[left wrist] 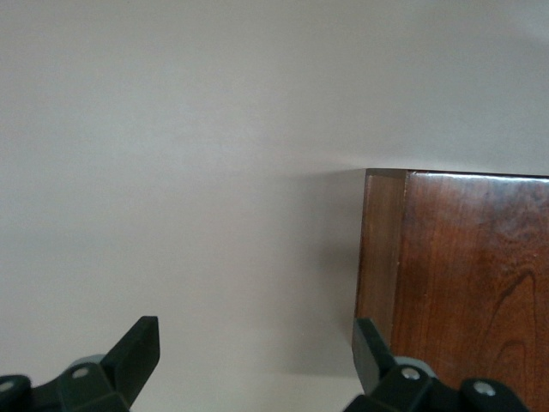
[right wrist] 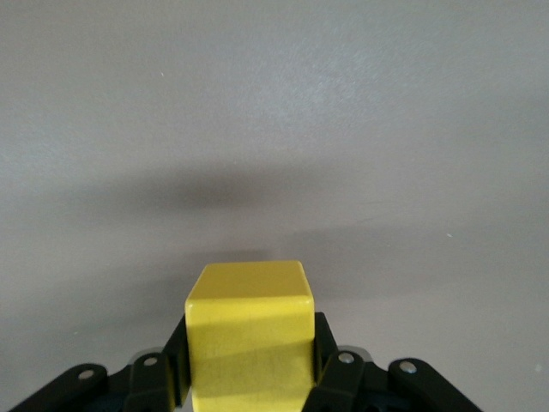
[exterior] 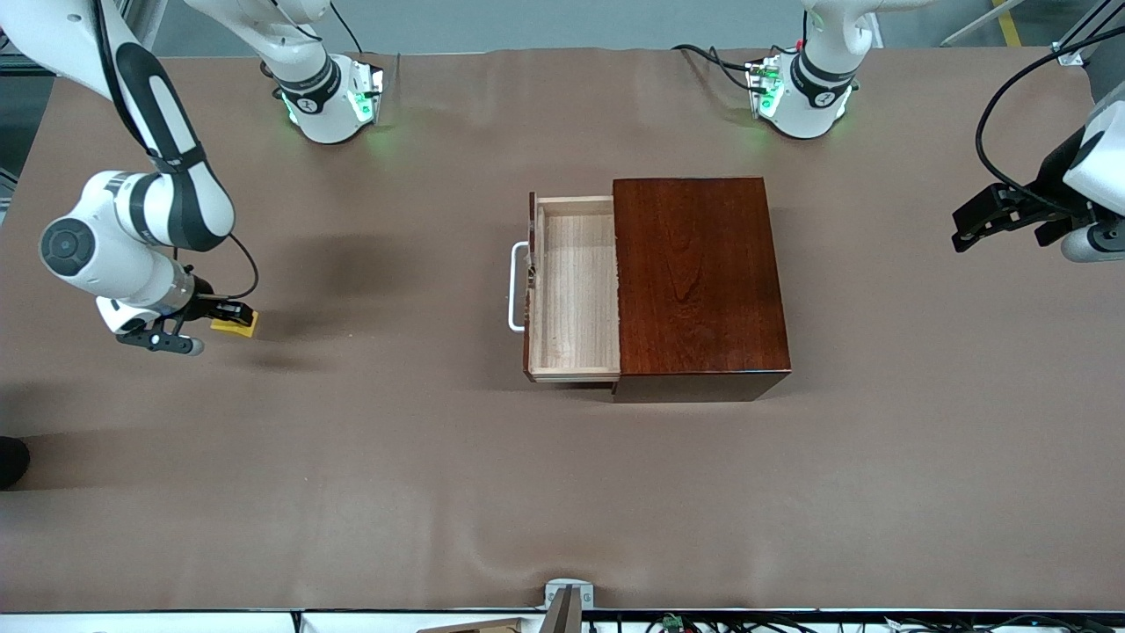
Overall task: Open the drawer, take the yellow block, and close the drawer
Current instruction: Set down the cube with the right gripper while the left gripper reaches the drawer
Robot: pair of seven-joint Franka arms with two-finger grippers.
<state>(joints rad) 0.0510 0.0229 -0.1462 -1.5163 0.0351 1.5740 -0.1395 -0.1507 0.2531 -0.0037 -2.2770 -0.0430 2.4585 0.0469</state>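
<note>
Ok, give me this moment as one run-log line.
drawer: open, empty | yellow block: in right gripper, above table | left gripper: open high above table, moving

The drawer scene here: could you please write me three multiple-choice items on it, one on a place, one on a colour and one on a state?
1. Where is the yellow block?
A. In the drawer
B. In the right end effector, over the table toward the right arm's end
C. On top of the mahogany box

2. What colour is the drawer's handle?
A. White
B. Black
C. Yellow

3. What state is the drawer in?
A. Shut
B. Pulled out and empty
C. Pulled out with a block inside

Key: 1 B, the right wrist view shows the cube clamped between the fingers. 2 A, the U-shaped bar is white. 3 B, its bare wooden tray sticks out of the mahogany box.
</note>
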